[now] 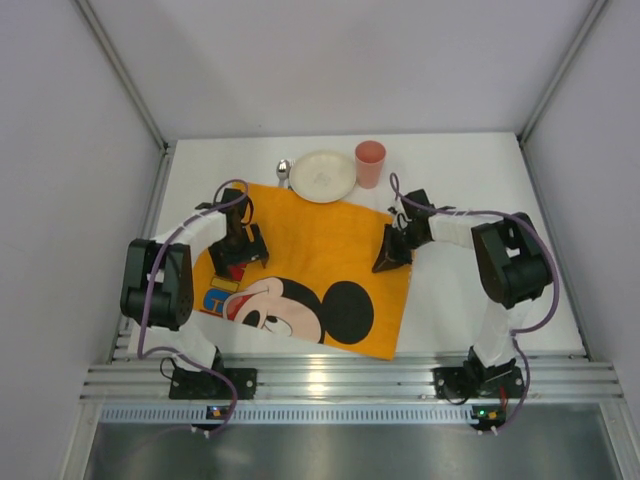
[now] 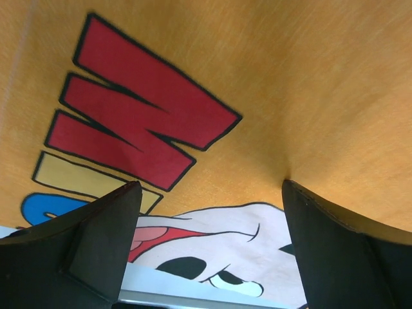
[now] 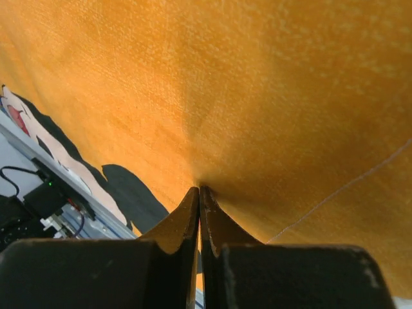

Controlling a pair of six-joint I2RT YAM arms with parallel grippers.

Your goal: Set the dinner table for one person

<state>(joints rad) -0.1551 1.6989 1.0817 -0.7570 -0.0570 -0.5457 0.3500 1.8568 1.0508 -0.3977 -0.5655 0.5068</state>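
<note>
spoon point(image 1: 284, 171), white plate point(image 1: 322, 176), pink cup point(image 1: 370, 163) sit beyond orange placemat point(image 1: 320, 245)

Left hand point(image 2: 209, 187) agape (right point(image 3: 199, 188) seemingly clamped)

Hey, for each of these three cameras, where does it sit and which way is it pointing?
Top external: fixed high behind the arm bases, looking down on the white table; both arms show, with left gripper and right gripper.
Left wrist: on the left arm, looking closely down at the orange placemat; its open fingers frame the view.
Right wrist: on the right arm, tight over the same cloth; its fingers are shut, pinching it.
Shared: all three views show the placemat.
</note>
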